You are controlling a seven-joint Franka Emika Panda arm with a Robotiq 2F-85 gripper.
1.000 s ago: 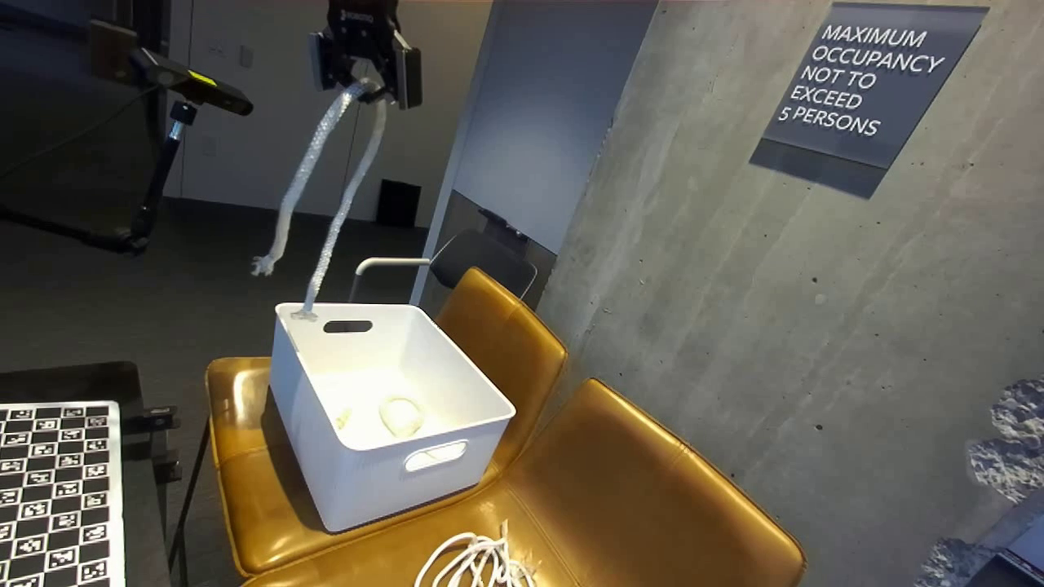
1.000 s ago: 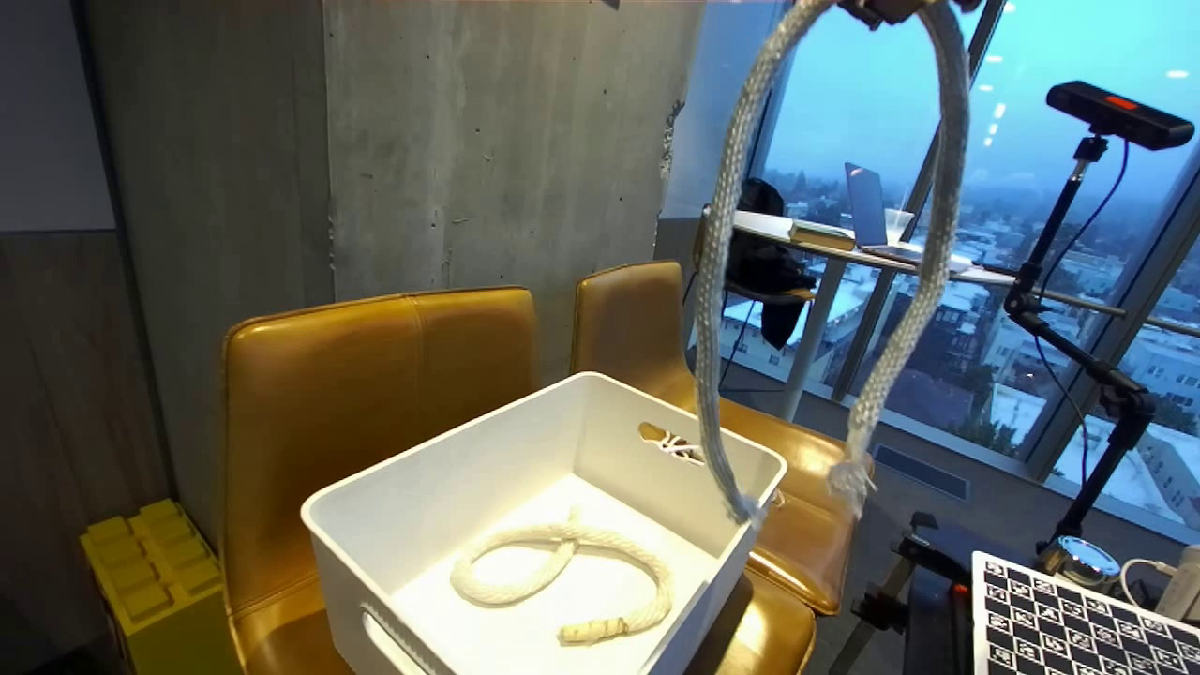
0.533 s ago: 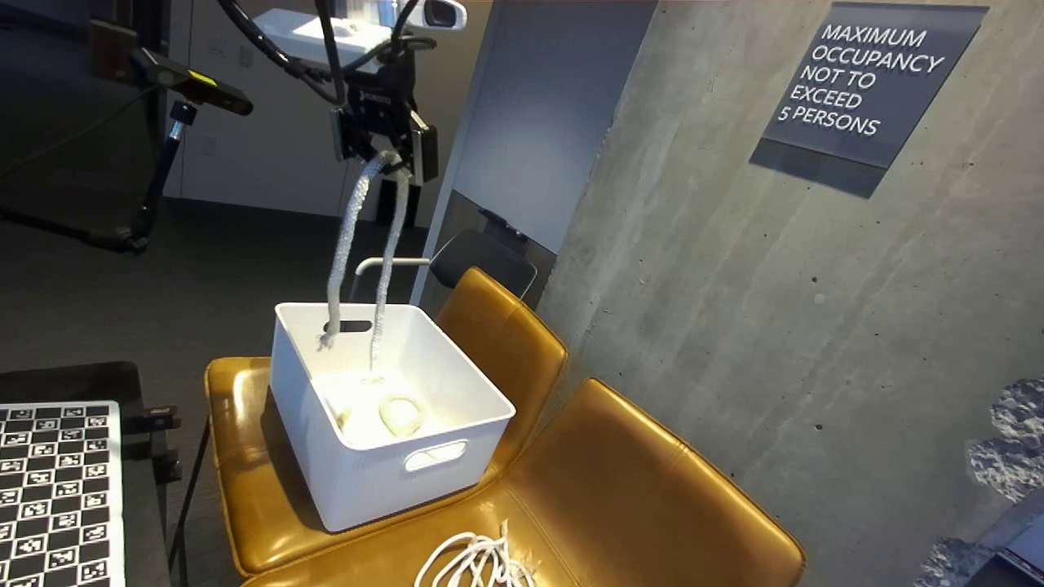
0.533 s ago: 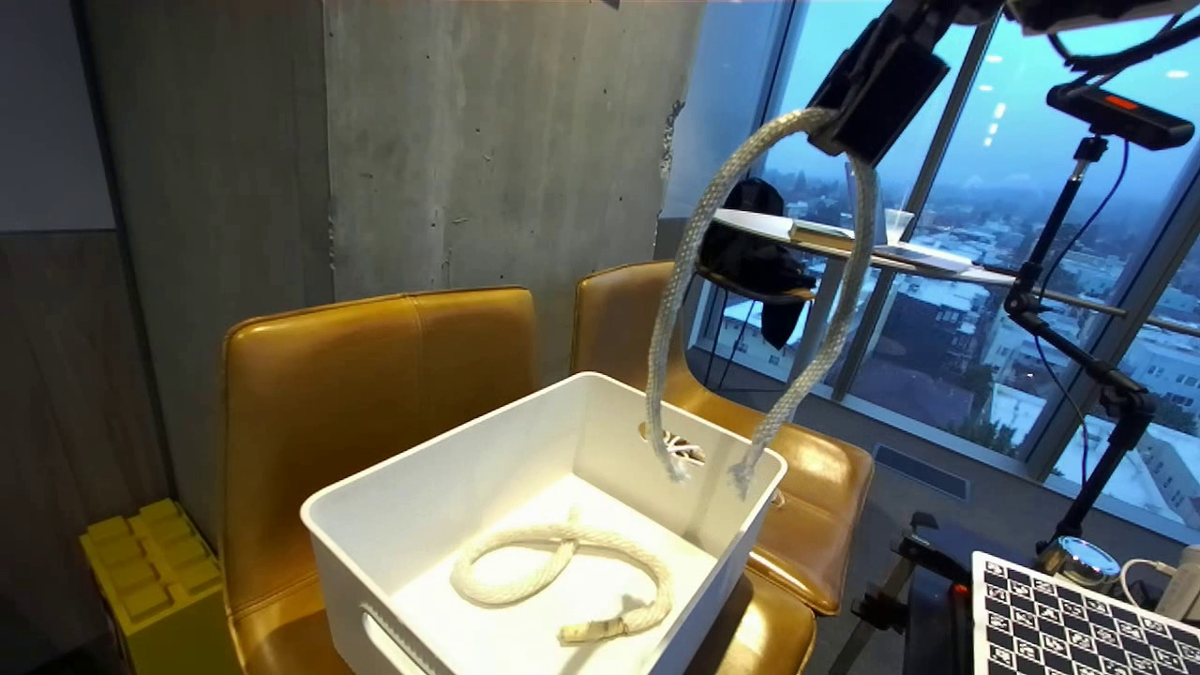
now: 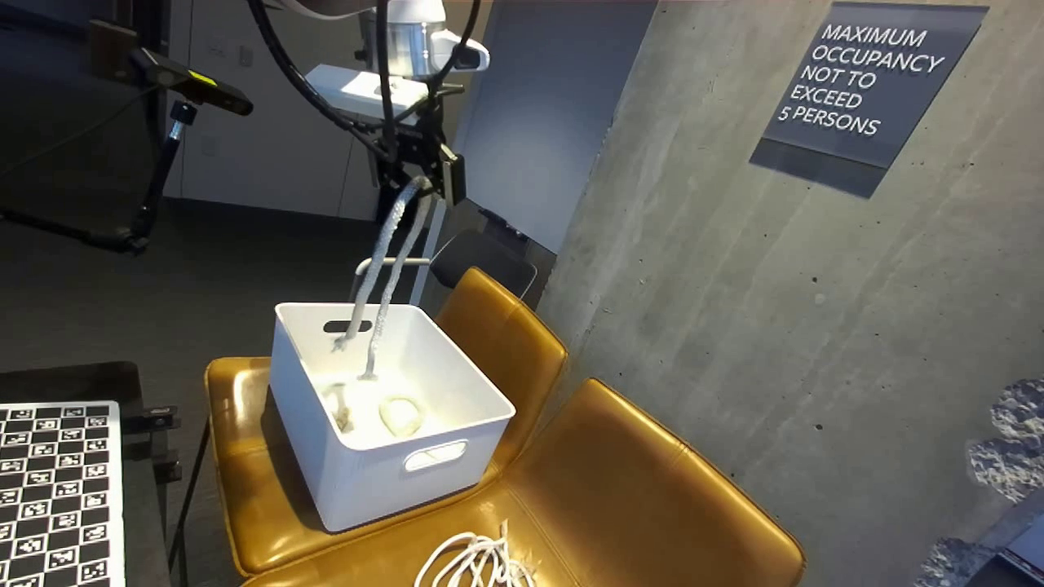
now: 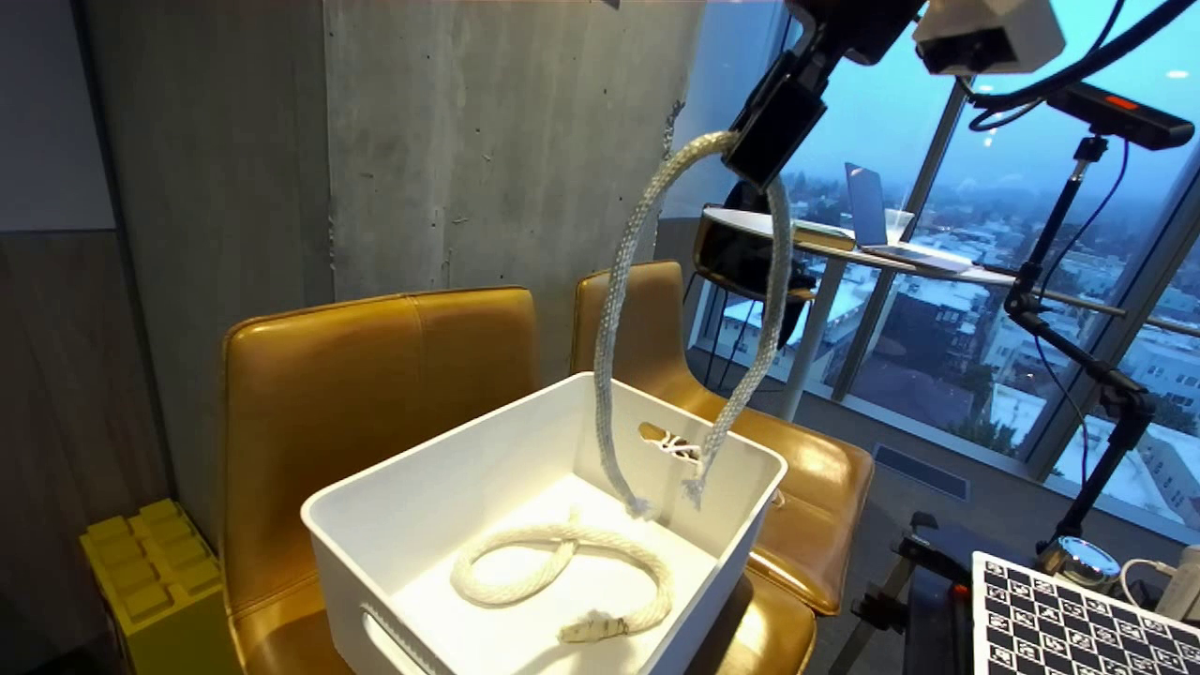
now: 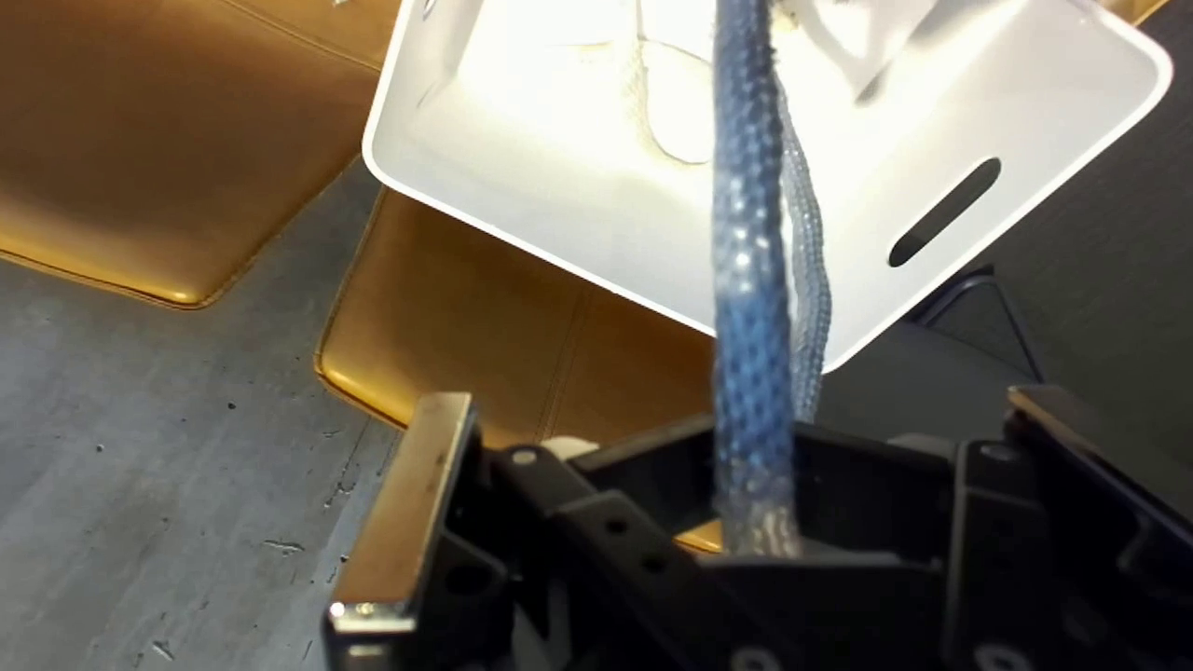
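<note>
A pale braided rope (image 6: 614, 309) hangs in an arch from my gripper (image 5: 420, 183), which is shut on its middle. Both ends dangle, and in both exterior views they show against the inside of a white box (image 5: 367, 489). My gripper (image 6: 750, 169) stands well above the box's rim. On the box floor lies a cream rope (image 6: 492, 593) in a loose loop. Seen from the wrist, the held rope (image 7: 750, 233) runs away from the jaws toward the brightly lit box (image 7: 559, 233); the exact pinch point is partly hidden by dark finger links.
The box stands on a tan chair (image 5: 236, 456), beside a second tan chair (image 5: 652, 489) bearing white cord (image 5: 489, 562). A camera on an arm (image 5: 192, 81) and a patterned board (image 5: 57, 489) are nearby. A concrete wall (image 5: 693, 269) rises behind the chairs; a yellow block (image 6: 150, 572) sits low.
Over the last second my gripper has come down and across toward the box, carrying the rope. The rope's ends have passed from around the rim to the box's inside. The box has stayed put.
</note>
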